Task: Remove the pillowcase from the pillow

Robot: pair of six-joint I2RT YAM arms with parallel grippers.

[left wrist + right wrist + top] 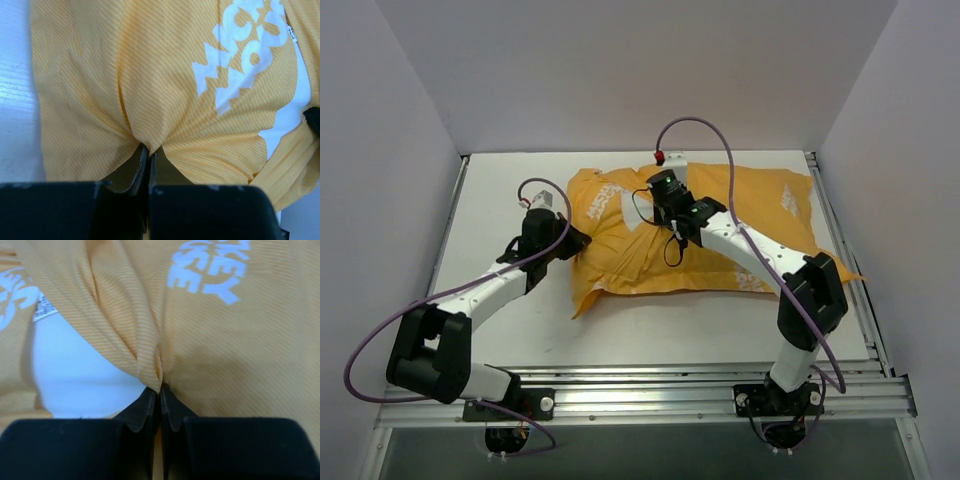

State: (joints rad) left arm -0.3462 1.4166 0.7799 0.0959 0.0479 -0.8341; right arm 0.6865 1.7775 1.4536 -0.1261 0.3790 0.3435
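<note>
While one fold of the pillowcase (625,262) is pinched in the closed left gripper (148,150) at its left edge, another is clamped tight by the right gripper (160,388) near the far middle. The pillowcase is laid with its long axis left to right across the table (670,330). White pillow (75,370) is exposed between the two grips. The cloth is crossed by the right arm.

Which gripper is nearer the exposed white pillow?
Right. The right gripper pinches the pillowcase just beside the bare pillow; the left gripper pinches it farther off, near its left edge.
</note>
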